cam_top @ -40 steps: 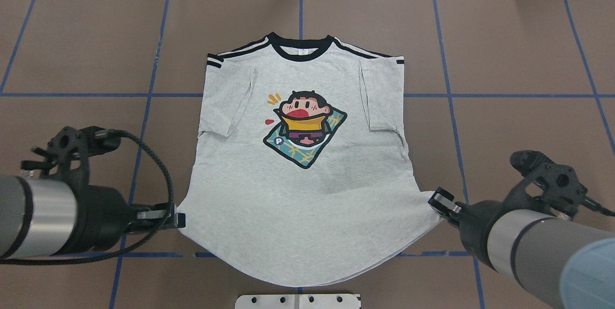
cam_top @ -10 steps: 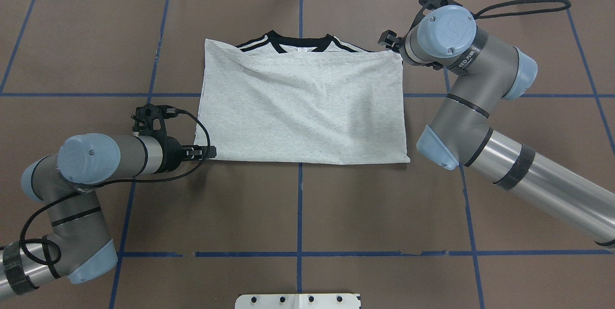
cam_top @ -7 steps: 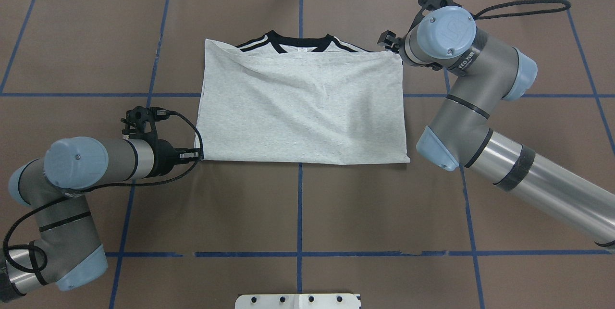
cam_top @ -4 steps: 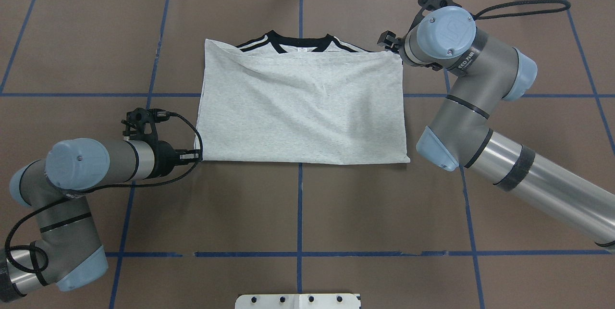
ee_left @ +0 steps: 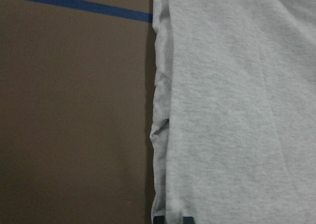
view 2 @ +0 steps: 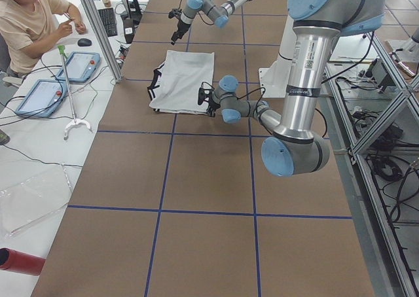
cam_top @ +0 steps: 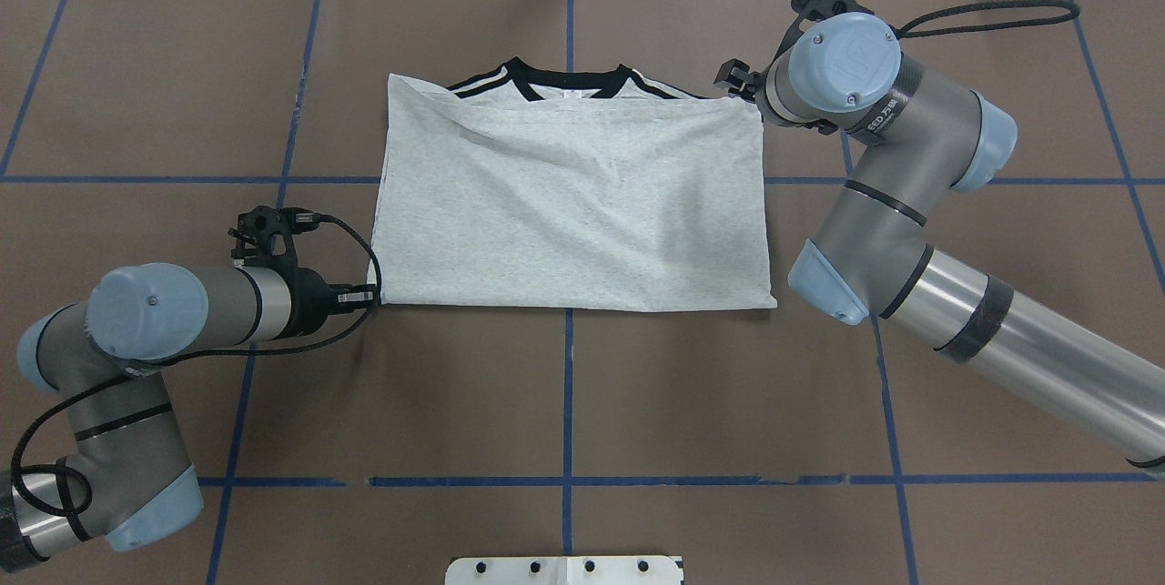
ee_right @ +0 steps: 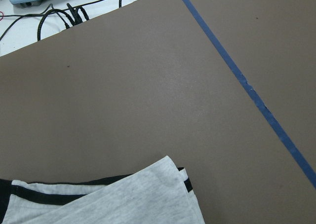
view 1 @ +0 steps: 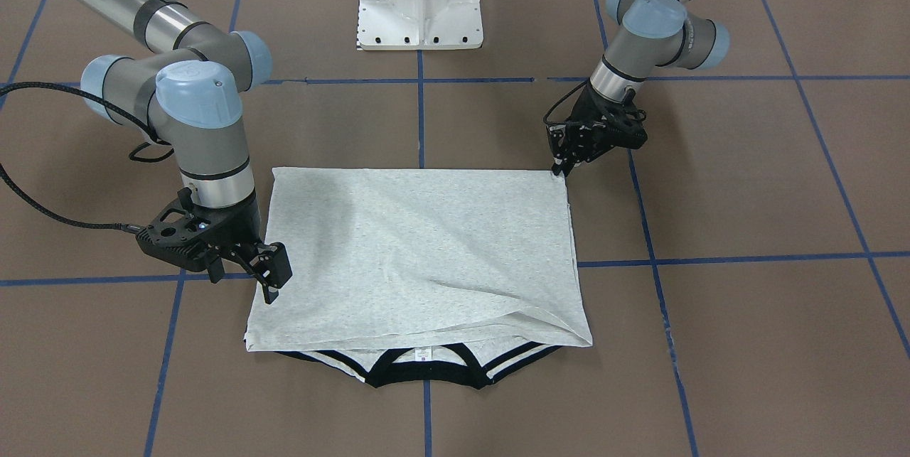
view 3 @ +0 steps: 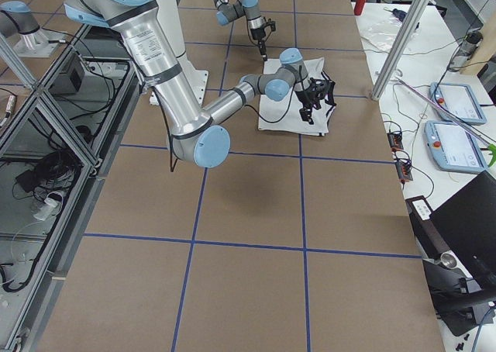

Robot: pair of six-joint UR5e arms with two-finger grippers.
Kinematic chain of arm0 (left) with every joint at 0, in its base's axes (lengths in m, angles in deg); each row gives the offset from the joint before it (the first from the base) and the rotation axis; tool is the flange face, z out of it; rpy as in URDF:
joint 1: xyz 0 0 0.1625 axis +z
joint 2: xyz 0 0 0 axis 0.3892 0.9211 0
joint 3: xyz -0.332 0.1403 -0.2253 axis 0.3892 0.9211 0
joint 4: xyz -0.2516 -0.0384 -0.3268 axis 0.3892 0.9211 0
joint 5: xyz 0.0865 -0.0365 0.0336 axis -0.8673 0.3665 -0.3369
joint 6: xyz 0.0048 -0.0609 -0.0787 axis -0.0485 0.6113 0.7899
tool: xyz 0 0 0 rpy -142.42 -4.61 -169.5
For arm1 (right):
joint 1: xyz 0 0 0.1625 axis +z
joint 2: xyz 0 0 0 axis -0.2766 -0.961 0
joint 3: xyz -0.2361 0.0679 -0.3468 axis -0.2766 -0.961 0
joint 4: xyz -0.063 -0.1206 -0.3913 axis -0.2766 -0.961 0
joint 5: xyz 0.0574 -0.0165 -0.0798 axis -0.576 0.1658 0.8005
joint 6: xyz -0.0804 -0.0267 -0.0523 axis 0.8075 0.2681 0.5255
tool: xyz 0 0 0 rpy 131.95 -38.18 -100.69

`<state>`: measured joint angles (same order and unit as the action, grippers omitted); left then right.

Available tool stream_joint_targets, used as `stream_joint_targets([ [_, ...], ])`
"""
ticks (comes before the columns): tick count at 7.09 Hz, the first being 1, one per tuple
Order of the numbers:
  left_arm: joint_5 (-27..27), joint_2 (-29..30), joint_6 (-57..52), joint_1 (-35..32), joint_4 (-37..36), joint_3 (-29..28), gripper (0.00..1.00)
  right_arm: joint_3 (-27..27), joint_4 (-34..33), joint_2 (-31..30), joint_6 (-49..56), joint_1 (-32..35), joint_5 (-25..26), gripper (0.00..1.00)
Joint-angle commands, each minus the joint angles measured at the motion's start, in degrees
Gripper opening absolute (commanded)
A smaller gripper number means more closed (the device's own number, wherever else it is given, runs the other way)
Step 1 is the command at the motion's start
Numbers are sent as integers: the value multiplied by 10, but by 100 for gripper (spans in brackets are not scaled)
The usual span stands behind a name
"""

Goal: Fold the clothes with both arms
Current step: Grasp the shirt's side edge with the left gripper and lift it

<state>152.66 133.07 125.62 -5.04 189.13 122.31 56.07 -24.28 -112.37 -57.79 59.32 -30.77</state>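
Brown paper covers the table [cam_top: 564, 403], ruled into squares by blue tape lines [cam_top: 892, 403], with the white pedestal base [view 1: 419, 2] at the robot's edge. At mid-table lies the T-shirt [cam_top: 573, 203], doubled hem to shoulders; plain grey back uppermost; print hidden; black collar [view 1: 426, 376] and striped trim showing past the far edge.

At the near-left corner of the fold sits the left gripper [view 1: 560, 170], low, its tips touching or just beside the cloth; in the left wrist view two dark fingertips [ee_left: 159, 219] stand narrowly apart at the shirt's edge, and I cannot tell whether they pinch it.

At the shirt's right edge, near the far corner, sits the right gripper [view 1: 276, 285]; its jaws read to me as spread and holding nothing; its wrist view shows that corner lying free.

Step in hand, as I judge it: the hem-to-collar fold is laid and a side-to-side fold is being set up.

Next move, as I would drive it: a firm pinch through both layers at the two corners of one side edge, then a level lift and carry across. The grippers stand at diagonally opposite corners, so one must shift first; a single-layer pinch would likely peel the fold open.

Writing: a strip label [cam_top: 876, 116] on the right arm near its wrist reads partly "EED", the rest illegible; the white neck label [view 1: 422, 354] is too small to read.
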Motion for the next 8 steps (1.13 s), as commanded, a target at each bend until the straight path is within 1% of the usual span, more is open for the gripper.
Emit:
stream_joint_targets([
  [1,0,3,0,1,-1,-1,25,0,0,-2,0,0,0,100],
  [2,0,4,1,1,-1,-2,16,0,0,-3,0,0,0,100],
  [3,0,4,1,1,-1,-3,0,0,0,-3,0,0,0,100],
  [6,7,-6,-9,-13,-1,8,0,3,0,-3,-1,-1,0,100],
  [7,8,-13,-60,-33,0,9,0,6,0,-3,-2,-3,0,100],
  [8,9,-13,-132,-81,-3,1,0,6,0,-3,-3,-5,0,100],
])
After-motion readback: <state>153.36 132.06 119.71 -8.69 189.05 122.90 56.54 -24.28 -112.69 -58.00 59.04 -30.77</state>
